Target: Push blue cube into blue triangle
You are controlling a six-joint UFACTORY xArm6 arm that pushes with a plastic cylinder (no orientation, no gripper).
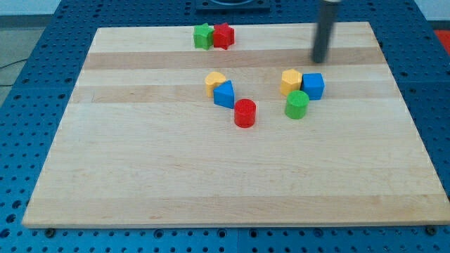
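The blue cube (313, 86) sits right of the board's middle, touching a yellow block (290, 81) on its left and a green cylinder (297, 104) at its lower left. The blue triangle (224, 94) lies to the view's left of them, touching a yellow block (215, 81) at its upper left. My tip (319, 61) is just above the blue cube in the view, slightly to its right, with a small gap between them.
A red cylinder (245, 112) stands just below and right of the blue triangle. A green block (203, 36) and a red block (223, 35) touch each other near the board's top edge. The wooden board (140, 176) rests on a blue perforated table.
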